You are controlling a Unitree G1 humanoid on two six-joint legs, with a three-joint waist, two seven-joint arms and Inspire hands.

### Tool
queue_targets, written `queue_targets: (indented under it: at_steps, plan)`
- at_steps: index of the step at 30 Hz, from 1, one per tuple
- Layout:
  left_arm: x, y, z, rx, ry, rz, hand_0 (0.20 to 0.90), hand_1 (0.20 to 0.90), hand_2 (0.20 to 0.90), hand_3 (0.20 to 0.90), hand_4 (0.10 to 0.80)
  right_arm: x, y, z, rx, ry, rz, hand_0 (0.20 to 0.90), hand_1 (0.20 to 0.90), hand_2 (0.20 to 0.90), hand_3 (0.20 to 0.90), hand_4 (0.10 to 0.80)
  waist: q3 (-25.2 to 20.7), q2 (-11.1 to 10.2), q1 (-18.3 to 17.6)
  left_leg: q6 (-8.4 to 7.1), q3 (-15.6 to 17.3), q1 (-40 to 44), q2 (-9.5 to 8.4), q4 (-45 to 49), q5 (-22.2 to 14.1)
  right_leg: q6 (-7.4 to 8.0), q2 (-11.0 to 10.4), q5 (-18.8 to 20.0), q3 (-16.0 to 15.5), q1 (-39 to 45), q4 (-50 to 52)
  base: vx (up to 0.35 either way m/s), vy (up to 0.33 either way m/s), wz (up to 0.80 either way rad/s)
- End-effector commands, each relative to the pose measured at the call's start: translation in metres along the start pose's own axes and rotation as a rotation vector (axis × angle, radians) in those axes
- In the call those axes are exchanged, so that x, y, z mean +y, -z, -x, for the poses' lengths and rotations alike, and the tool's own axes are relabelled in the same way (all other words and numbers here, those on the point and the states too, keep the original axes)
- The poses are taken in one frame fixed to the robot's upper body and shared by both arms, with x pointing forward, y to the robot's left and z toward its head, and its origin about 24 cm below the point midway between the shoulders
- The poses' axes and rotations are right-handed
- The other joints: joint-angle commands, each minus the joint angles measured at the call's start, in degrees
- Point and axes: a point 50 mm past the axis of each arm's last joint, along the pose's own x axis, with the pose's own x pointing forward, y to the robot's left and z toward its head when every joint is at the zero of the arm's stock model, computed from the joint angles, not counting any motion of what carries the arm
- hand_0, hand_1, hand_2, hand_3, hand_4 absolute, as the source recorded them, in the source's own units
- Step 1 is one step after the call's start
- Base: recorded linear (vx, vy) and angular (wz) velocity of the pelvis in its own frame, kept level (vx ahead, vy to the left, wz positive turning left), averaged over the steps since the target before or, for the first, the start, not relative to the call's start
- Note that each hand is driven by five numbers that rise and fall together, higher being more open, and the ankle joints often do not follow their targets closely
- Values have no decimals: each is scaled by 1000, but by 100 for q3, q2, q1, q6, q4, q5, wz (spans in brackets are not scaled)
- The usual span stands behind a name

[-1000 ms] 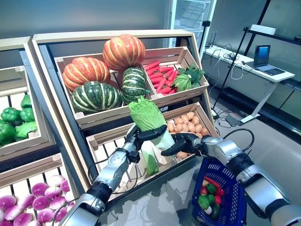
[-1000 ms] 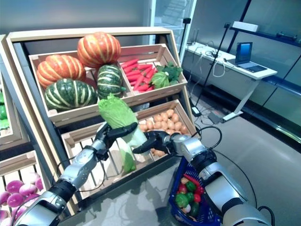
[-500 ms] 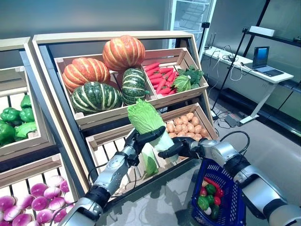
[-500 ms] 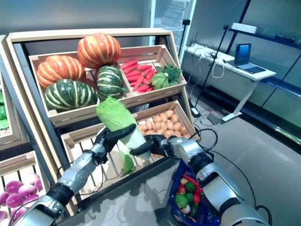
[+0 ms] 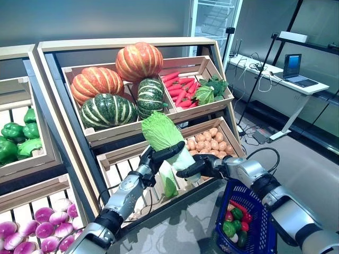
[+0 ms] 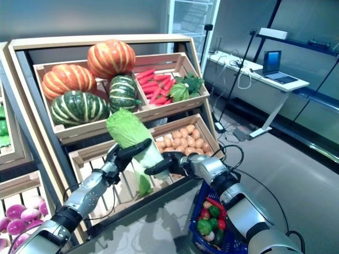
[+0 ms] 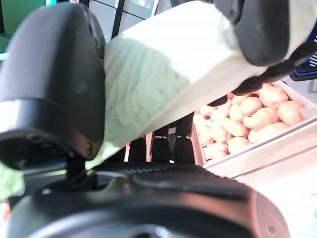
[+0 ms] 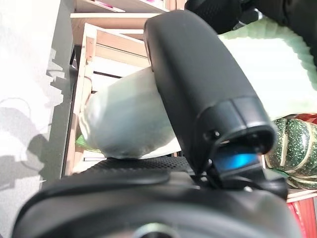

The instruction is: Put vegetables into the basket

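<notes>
Pale green and leafy, the napa cabbage is up in the air in front of the wooden produce stand, held by both hands at once. The left hand has its fingers and thumb curled round the cabbage about halfway down, and the right hand is wrapped round the whitish stem end just beside it. Both wrist views back this up: each thumb presses on the cabbage with the fingers closing in from the other side.

The leafy top tilts up toward the robot's left, level with the front edge of the pumpkin crate. That crate holds orange pumpkins and striped green ones. Next to it sits a crate of red peppers and leafy greens. Behind the hands, the lower crate is full of potatoes.

The blue basket hangs below the right forearm, already with some red and green vegetables in it. The cabbage is well above it and off to the left, not inside.

Far left there are green peppers and purple onions on another stand.
</notes>
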Motion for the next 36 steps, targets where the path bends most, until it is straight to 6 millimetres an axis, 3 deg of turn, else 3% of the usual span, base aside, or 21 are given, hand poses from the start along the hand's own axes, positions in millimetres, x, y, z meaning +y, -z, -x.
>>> queue_targets:
  at_steps: [1, 6, 10, 11, 12, 18, 25, 32, 34, 36]
  plan:
    - [-57, -38, -21, -194, 258, -44, 900, 900, 900, 900, 800, -38, -77, 33, -243, 207, 94, 300, 300, 300, 300, 400, -253, -22, -14, 503, 81, -175, -430, 4, -544, -422, 120, -524, 148, 143, 10, 0, 0, 0]
    - [-24, -48, -17, -205, 133, -96, 900, 900, 900, 900, 800, -62, -51, 48, -190, 269, 92, 300, 300, 300, 300, 400, -225, -5, -64, 500, 178, -185, -415, 4, -519, -424, 133, -494, 179, 99, 10, -4, 2, -1]
    - [17, -56, -9, -191, -13, -166, 900, 900, 900, 900, 800, -92, 0, 68, -129, 362, -15, 300, 300, 300, 300, 400, -182, 4, -131, 505, 222, -187, -402, 4, -511, -406, 148, -472, 190, 81, 10, -21, -14, -5]
    - [18, -56, -9, -191, -17, -169, 900, 900, 900, 900, 800, -93, 2, 68, -127, 364, -18, 300, 300, 300, 300, 400, -183, 3, -131, 505, 226, -191, -403, 4, -509, -406, 147, -471, 194, 76, 10, 0, 0, 0]
    - [32, -57, -5, -187, -69, -196, 900, 900, 900, 900, 800, -101, 18, 75, -103, 401, -49, 300, 300, 300, 300, 400, -176, 6, -163, 505, 260, -193, -397, 4, -510, -396, 152, -465, 209, 63, 10, 0, 0, 0]
    - [78, -70, 12, -183, -222, -285, 900, 900, 900, 900, 800, -127, 65, 109, -51, 506, -91, 300, 300, 300, 300, 400, -109, 41, -314, 506, 401, -204, -381, 4, -485, -366, 167, -429, 327, -3, 10, -7, -25, -9]
    - [115, -82, 31, -143, -353, -361, 900, 900, 900, 900, 800, -150, 94, 148, -19, 629, -159, 300, 300, 300, 300, 400, -49, 77, -398, 477, 491, -214, -373, 4, -478, -349, 182, -437, 370, -35, 10, 2, -19, -12]
    - [124, -89, 35, -158, -408, -426, 900, 900, 900, 900, 800, -155, 110, 156, -42, 723, -258, 300, 300, 300, 300, 400, 34, 98, -454, 448, 554, -247, -341, 189, -559, -343, 158, -511, 414, -50, 104, 44, -11, -3]
    - [119, -108, 26, -218, -437, -515, 900, 900, 900, 900, 800, -158, 98, 151, -81, 750, -283, 300, 300, 300, 300, 400, 271, 92, -441, 413, 527, -826, -201, 1182, -869, -427, 65, -767, 475, -512, 760, -190, -36, -3]
    - [110, -144, 16, -312, -462, -668, 900, 900, 900, 900, 800, -163, 80, 151, -152, 779, -326, 300, 300, 300, 300, 400, 692, 95, -441, 462, 450, -1627, 4, 2424, -1327, -529, -58, -1092, 497, -1240, 1718, -422, -42, -2]
